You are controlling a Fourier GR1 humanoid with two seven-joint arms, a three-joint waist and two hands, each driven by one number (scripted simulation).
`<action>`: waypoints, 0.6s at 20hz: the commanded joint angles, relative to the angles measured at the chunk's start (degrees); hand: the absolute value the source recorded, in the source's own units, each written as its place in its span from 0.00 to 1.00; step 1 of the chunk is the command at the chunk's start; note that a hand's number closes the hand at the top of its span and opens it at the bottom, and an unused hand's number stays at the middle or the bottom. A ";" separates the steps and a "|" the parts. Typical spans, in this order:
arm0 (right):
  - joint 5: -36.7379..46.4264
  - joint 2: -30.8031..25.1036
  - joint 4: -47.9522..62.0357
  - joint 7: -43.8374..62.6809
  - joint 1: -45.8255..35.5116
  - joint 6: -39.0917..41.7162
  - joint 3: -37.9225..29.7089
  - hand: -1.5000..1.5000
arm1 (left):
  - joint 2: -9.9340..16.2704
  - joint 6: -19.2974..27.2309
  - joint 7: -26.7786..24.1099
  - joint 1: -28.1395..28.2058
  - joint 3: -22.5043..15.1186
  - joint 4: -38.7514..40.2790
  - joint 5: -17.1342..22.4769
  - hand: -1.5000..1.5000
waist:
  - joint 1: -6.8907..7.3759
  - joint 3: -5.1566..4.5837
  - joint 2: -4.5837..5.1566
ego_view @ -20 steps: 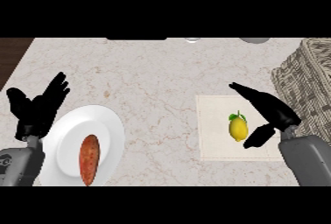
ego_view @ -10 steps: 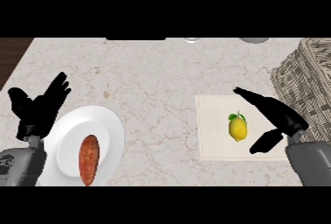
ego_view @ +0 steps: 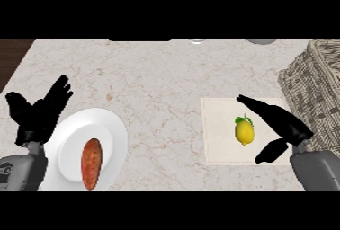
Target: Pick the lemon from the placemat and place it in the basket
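The pale marbled stone counter (ego_view: 166, 76) fills the view. At its far right edge stands the grey woven wicker basket (ego_view: 312, 90), only partly in view. Near left lies the round white plate (ego_view: 113, 130), carrying an oblong reddish-brown piece of food (ego_view: 91, 163). Right of centre lies the square cream placemat (ego_view: 222, 112), close beside the basket.

The right hand (ego_view: 282, 123) hangs over the placemat's right part, fingers straight and spread wide from the thumb, holding nothing. The left hand (ego_view: 40, 112) rests open, fingers up, at the plate's left edge.

The small yellow lemon (ego_view: 244, 131), with a green leaf at its far end, lies lengthwise on the placemat, just left of the right hand and apart from it. It is probably light, hard-skinned and smooth, and apt to roll, so taking it across its thick middle, fingers on one side and thumb on the other, looks safest.
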 commanded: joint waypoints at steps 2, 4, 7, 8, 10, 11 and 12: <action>3.56 1.05 -2.41 2.67 0.84 0.35 0.59 0.00 | 0.01 -0.80 0.98 0.64 1.48 -0.77 -0.43 0.50 | 0.00 0.00 -0.02; 5.51 2.69 3.97 1.64 -2.33 -2.28 1.14 0.00 | -3.01 1.90 1.95 1.76 -1.57 -4.47 -2.70 0.50 | 0.27 0.01 0.01; 6.39 0.93 5.64 -0.84 -2.82 -2.78 -0.71 0.00 | 1.72 -3.82 -1.65 -0.30 4.05 2.57 0.29 0.50 | 0.05 -0.01 0.06; 8.93 5.01 5.12 1.01 -0.22 -5.98 3.06 0.00 | -2.15 -0.96 -2.56 2.13 0.16 -0.09 -2.73 0.50 | 0.08 0.00 0.03; 9.63 0.97 7.37 -2.70 -2.69 -4.52 1.38 1.00 | -0.44 -0.80 1.49 -1.54 1.90 -0.03 -2.05 0.50 | 0.09 0.01 0.04; 12.34 0.94 6.53 -3.08 -1.97 -4.98 5.52 1.00 | -1.64 -1.44 0.14 2.12 0.40 -2.00 -1.85 0.50 | 0.39 0.01 0.02; 14.02 4.32 7.78 -1.56 -1.48 -7.72 7.06 1.00 | -2.09 0.44 0.89 -1.46 0.80 0.42 -2.81 0.50 | 0.13 0.01 0.07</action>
